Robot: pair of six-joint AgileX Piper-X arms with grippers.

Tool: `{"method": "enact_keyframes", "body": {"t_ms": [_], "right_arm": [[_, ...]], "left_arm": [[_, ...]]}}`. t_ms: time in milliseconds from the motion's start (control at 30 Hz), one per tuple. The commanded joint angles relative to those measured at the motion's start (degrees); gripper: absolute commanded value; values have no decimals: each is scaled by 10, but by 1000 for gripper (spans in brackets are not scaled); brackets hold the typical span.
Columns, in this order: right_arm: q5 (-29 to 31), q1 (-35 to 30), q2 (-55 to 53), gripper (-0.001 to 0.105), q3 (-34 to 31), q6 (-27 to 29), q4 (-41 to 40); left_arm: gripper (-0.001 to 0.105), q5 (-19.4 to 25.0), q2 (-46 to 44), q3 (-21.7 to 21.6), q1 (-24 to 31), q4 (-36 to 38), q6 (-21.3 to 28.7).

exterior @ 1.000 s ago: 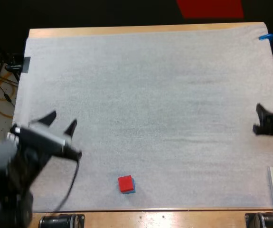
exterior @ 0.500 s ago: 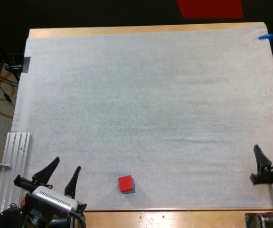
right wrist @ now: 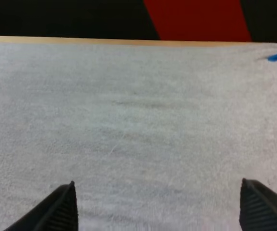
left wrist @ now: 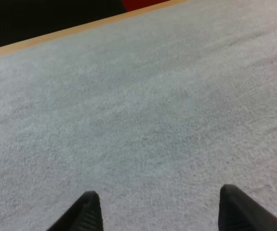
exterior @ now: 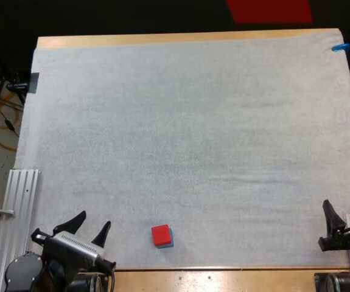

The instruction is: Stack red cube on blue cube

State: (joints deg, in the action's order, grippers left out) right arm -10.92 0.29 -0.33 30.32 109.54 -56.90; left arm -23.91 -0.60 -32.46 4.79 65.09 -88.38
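Red cube (exterior: 160,234) sits atop blue cube (exterior: 170,241) by the near edge of your mat (exterior: 193,121); left gripper (exterior: 94,219) and right gripper (exterior: 345,201) (both spread, empty) flank it, open mat beyond.

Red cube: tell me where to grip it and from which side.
Grip the red cube by two opposite side faces, probably coming straight down from above: it sits on top of the blue cube, its top bare. The open left tool is nearer.
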Motion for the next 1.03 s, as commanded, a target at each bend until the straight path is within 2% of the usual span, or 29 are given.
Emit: {"method": "enact_keyframes", "body": {"t_ms": [0,167,1000], "right_arm": [[-5,1,-26,67,2,-5,-19],[-8,1,-26,67,3,-5,-34],[-4,1,-26,67,3,-5,-34]], "left_arm": [[52,-5,-81,16,-2,-30,-13],[52,-4,-81,41,-2,-89,-29],[52,-4,-81,41,-2,-91,-31]]}}
